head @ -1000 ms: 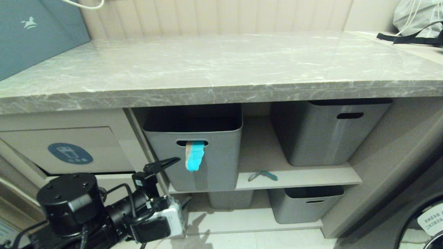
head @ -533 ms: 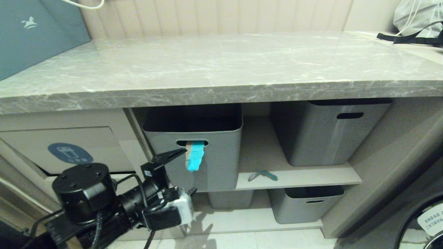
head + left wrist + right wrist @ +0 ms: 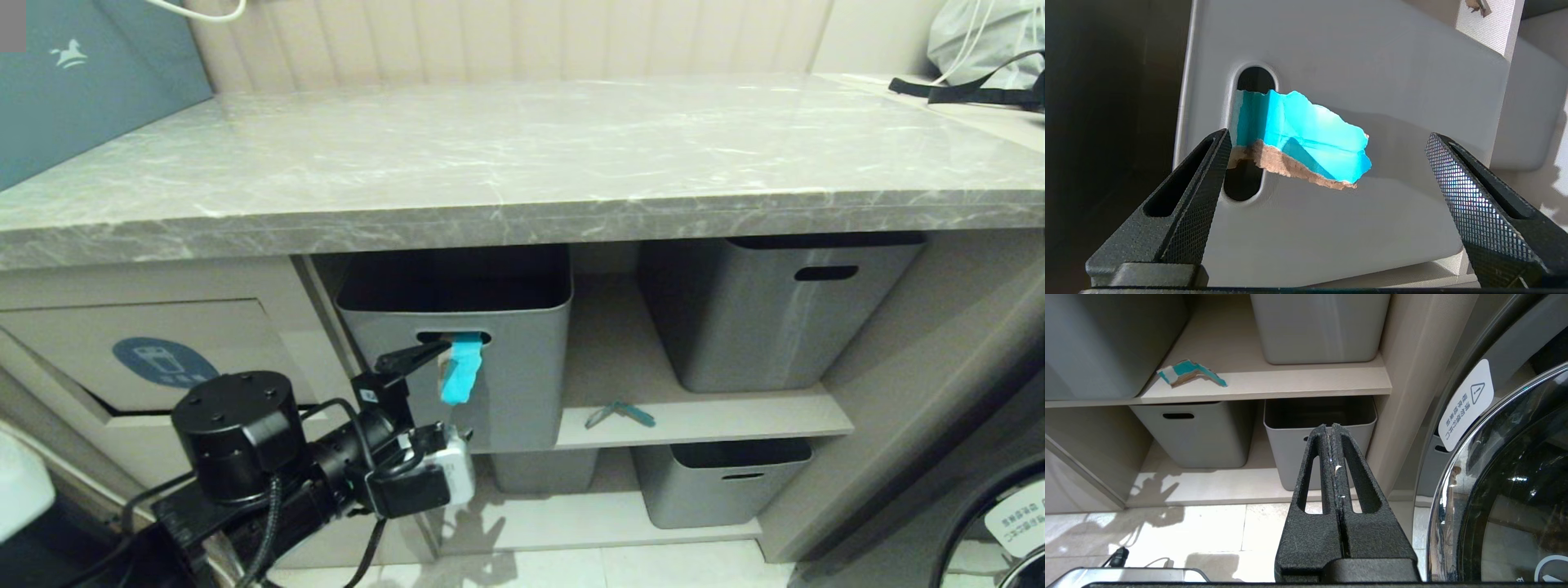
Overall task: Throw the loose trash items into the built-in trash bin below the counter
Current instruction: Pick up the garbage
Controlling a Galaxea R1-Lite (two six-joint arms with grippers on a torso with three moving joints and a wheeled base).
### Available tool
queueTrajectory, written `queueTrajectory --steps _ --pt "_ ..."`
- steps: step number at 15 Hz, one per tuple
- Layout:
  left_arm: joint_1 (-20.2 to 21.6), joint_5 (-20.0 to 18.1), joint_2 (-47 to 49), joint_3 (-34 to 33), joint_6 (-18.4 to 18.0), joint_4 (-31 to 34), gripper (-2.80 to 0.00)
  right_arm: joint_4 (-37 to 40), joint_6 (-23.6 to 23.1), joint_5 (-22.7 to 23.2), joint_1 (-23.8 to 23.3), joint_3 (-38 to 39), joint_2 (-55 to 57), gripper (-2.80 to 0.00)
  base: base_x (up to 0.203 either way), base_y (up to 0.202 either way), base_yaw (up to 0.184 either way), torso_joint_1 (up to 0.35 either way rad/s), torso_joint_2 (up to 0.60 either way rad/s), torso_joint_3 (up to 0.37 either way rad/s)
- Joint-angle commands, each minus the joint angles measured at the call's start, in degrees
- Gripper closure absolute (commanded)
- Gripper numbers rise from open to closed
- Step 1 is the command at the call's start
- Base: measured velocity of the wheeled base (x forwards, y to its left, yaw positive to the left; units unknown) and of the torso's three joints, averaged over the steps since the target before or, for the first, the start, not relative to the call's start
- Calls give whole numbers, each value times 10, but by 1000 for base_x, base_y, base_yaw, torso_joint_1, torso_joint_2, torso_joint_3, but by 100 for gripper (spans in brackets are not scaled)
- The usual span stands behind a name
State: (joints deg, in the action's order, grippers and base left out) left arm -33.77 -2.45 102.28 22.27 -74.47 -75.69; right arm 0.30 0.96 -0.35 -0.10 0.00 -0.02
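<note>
Since a moment ago, the left gripper (image 3: 433, 380) has come up and closer to the torn blue-and-tan wrapper strip (image 3: 461, 367). Its two fingers (image 3: 1188, 196) are spread wide with nothing in them. In the left wrist view the strip sits right between them, not touching yet.

One end of the strip is tucked into the slot handle of a grey tub (image 3: 522, 384) on the shelf, and the rest hangs down the front. It looks like thin paper, so it is probably very light and floppy. It could bend or tear if pulled hard. A good place to pinch seems to be the free hanging part, well below the slot, then pull it out gently.

A thinner bent teal strip (image 3: 619, 413) lies on the shelf (image 3: 735, 416) between the tubs. The trash bin flap (image 3: 155, 359), with its blue sticker, is off to the left under the counter (image 3: 522, 163).

The right gripper (image 3: 1333, 437) is squeezed closed and empty, held nearly level well above the floor.
</note>
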Motion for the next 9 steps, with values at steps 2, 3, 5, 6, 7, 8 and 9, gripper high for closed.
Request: queueTrajectory --steps 2,3,5,6,7,8,9 --pt "6 -1 15 8 -4 -5 -280 0 0 0 0 0 0 0 0 0 0 0 0 0" --pt "7 -1 20 13 -4 -5 -280 0 0 0 0 0 0 0 0 0 0 0 0 0" --pt "9 -1 27 24 -4 -5 -280 0 0 0 0 0 0 0 0 0 0 0 0 0" --pt "10 -1 31 32 -4 -5 -280 0 0 0 0 0 0 0 0 0 0 0 0 0" --pt "11 -1 35 37 -6 -5 -280 0 0 0 0 0 0 0 0 0 0 0 0 0" --pt "11 -1 36 40 -9 -5 -280 0 0 0 0 0 0 0 0 0 0 0 0 0" --pt "14 -2 38 41 -10 -5 -280 0 0 0 0 0 0 0 0 0 0 0 0 0"
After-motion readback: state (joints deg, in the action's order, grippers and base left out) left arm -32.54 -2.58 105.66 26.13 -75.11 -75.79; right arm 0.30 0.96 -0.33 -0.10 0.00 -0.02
